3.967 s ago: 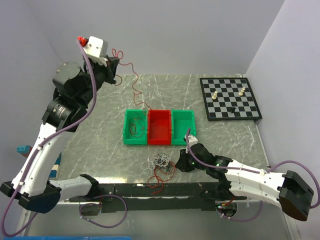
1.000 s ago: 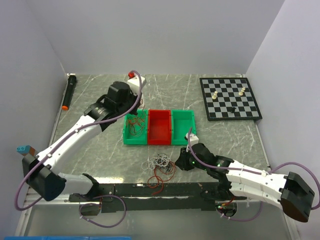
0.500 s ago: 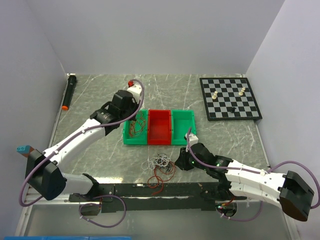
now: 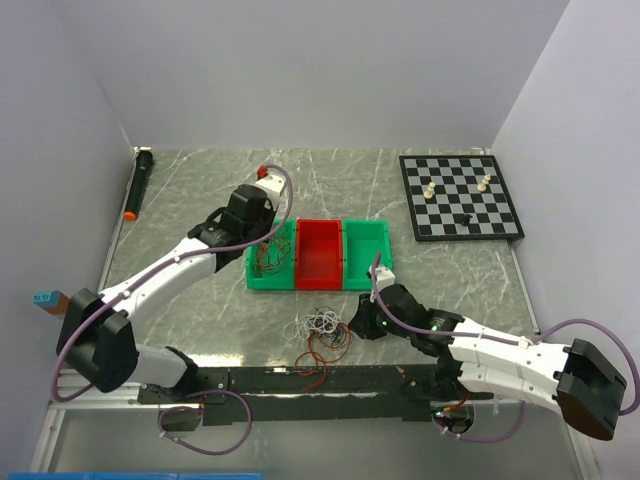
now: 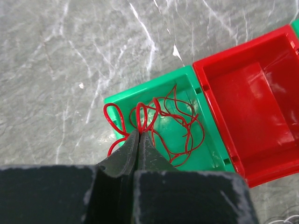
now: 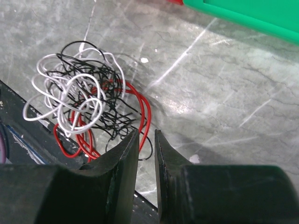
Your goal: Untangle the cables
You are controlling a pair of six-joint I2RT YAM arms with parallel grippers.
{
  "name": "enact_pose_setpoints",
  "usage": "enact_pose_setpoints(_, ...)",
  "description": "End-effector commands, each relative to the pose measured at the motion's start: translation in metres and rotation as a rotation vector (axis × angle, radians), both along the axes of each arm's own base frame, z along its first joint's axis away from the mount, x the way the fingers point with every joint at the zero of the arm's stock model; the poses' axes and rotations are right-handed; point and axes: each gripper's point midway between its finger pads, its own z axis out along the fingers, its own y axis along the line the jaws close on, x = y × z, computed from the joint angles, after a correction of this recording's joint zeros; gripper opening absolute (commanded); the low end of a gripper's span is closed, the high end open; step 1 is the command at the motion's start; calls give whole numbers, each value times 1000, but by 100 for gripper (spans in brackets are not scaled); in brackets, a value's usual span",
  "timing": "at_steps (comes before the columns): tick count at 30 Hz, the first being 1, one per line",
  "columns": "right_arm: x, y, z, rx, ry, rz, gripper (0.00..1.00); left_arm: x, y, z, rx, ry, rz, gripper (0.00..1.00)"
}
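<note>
Left gripper (image 5: 139, 140) clenched on red wire (image 5: 138, 123); its loops lie in green bin (image 5: 149, 88), centre frame. Right gripper (image 6: 144, 140) narrowly parted, grasping nothing, just beside red-white-black tangle (image 6: 79, 100), left of frame.

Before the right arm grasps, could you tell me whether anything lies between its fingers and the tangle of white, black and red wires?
Nothing visible does: the tangle of white, black and red wires lies on the grey marble tabletop directly before the right gripper.
</note>
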Motion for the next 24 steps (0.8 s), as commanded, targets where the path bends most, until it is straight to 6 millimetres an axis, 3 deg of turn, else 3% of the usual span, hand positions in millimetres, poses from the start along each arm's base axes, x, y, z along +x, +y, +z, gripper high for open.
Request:
enact_pose_setpoints(1, 9, 12, 21, 31, -38, 5, 27, 9, -10, -15, 21, -19, -62, 1)
enact_pose_setpoints(4, 11, 11, 24, 22, -47, -1, 27, 17, -12, -21, 9, -32, -59, 1)
enact_pose_setpoints(11, 15, 9, 29, 20, -62, -19, 28, 11, -34, -48, -25, 61, -154, 1)
enact_pose_setpoints(15, 15, 8, 26, 19, -57, -28, 28, 15, -35, -66, 15, 71, -177, 2)
enact_pose_setpoints(24, 15, 5, 29, 26, -61, -46, 28, 24, -48, -77, 33, 69, -243, 11)
